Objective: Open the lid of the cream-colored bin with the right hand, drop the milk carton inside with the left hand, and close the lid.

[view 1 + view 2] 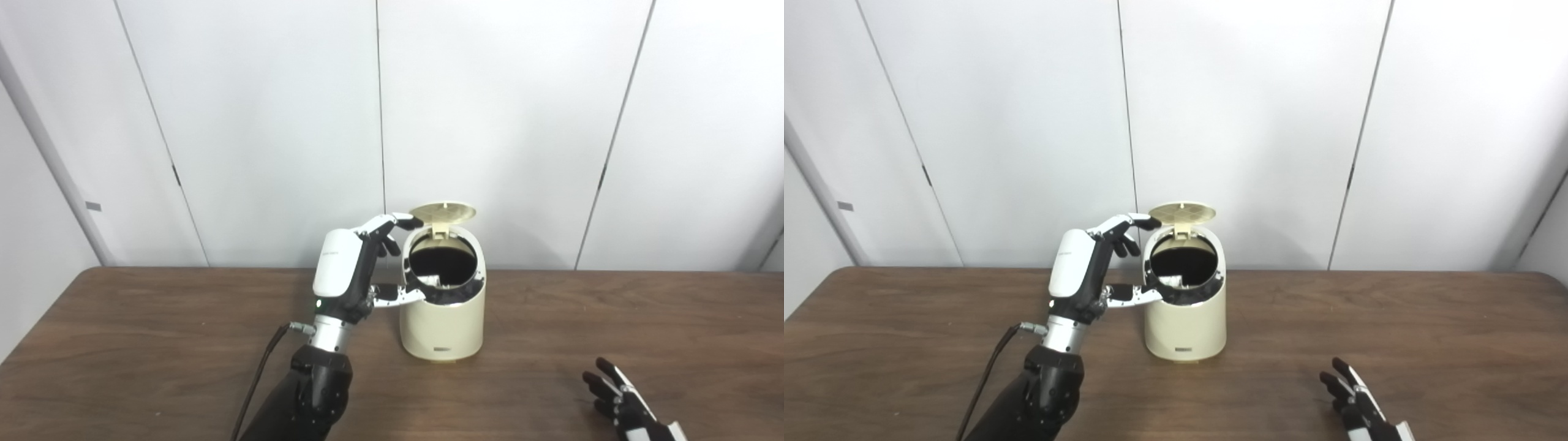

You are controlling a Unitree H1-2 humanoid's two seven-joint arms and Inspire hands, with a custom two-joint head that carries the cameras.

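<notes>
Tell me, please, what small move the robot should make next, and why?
Probably draw the left hand back from the bin so the lid can be closed. The lid stands open, the left hand holds nothing beside the opening, and no milk carton shows on the table; whether it lies inside cannot be told. The right hand rests far off.

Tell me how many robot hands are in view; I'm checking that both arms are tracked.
2. The left hand is raised beside the open cream bin, fingers near its lid. The right hand rests low at the table's near right edge.
</notes>
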